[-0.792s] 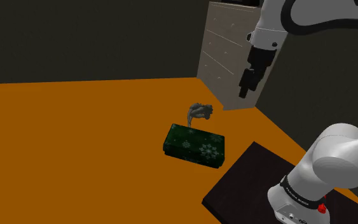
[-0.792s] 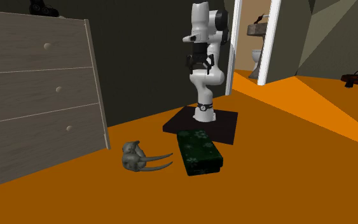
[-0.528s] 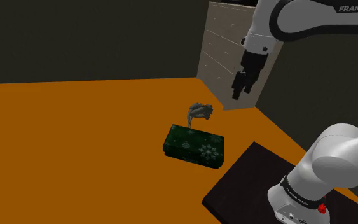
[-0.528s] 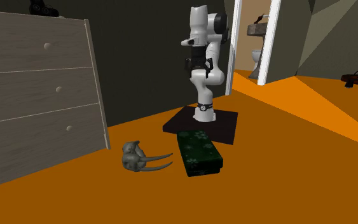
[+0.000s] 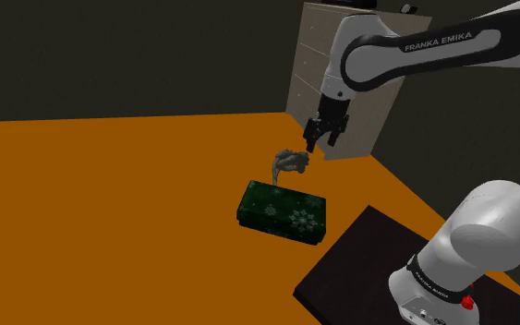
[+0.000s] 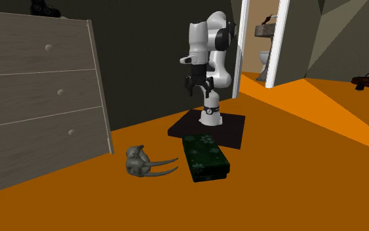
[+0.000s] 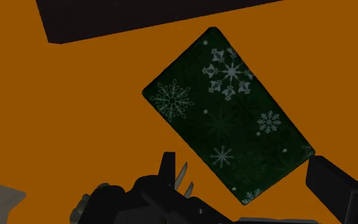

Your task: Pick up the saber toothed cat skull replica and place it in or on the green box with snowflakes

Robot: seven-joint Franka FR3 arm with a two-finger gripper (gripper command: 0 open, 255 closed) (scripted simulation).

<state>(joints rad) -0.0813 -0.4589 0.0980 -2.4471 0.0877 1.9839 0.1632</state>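
The grey saber-toothed cat skull (image 5: 291, 162) lies on the orange floor just behind the green box with snowflakes (image 5: 282, 210). In the second exterior view the skull (image 6: 137, 161) points its two long teeth toward the box (image 6: 206, 155). My black gripper (image 5: 320, 140) hangs open in the air, above the skull and to its right in the shoulder view, touching nothing. It also appears high over the floor (image 6: 196, 88). In the wrist view the gripper (image 7: 242, 162) has its fingers apart over the box (image 7: 228, 114), with the skull's teeth (image 7: 184, 175) beside one finger.
A pale chest of drawers (image 5: 341, 83) stands close behind the skull and also fills the second exterior view's left (image 6: 38, 98). The black base plate (image 5: 368, 268) of my stand lies right of the box. A white-framed doorway (image 6: 261, 39) opens behind the arm.
The arm has swung toward the shoulder view's left and lower, carrying the gripper nearer to the skull but still high above the floor. Skull and box have not moved.
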